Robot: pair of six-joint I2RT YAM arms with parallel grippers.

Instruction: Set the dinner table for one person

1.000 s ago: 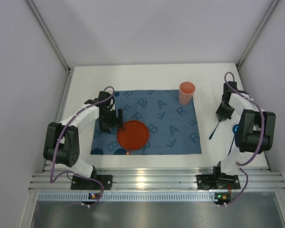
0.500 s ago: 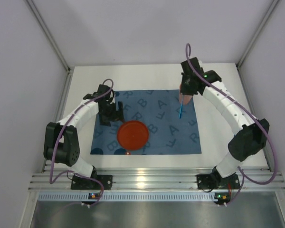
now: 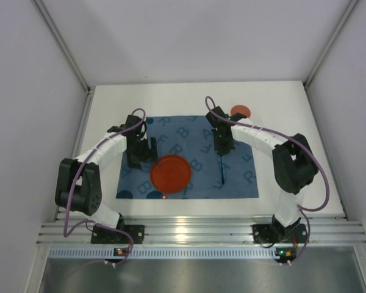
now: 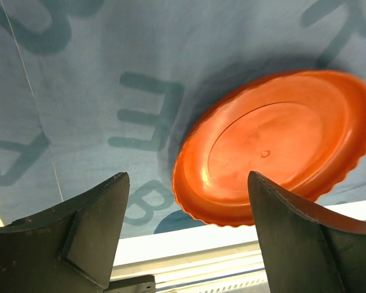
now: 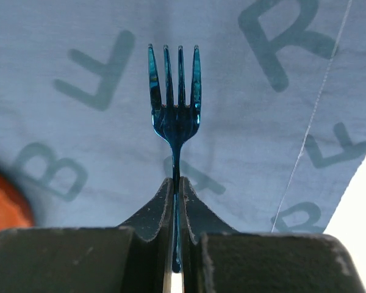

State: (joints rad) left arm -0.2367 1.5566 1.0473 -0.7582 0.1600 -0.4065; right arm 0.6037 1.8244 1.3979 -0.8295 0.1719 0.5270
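On the white dinner table lies a blue lettered mat with an orange plate at its near left. My left gripper hovers open just left of and behind the plate, touching nothing; in the left wrist view the plate lies beyond the gap of the gripper. My right gripper is over the right part of the mat, shut on a blue fork. In the right wrist view that gripper pinches the handle, and the fork points tines away above the mat.
A pink cup stands at the mat's far right corner, behind the right arm. The aluminium rail runs along the near edge. Grey walls close in the back and both sides. A sliver of plate shows left in the right wrist view.
The right arm swung with the fork from the table's right side, past the cup, to the right part of the mat. The left gripper stayed by the plate.
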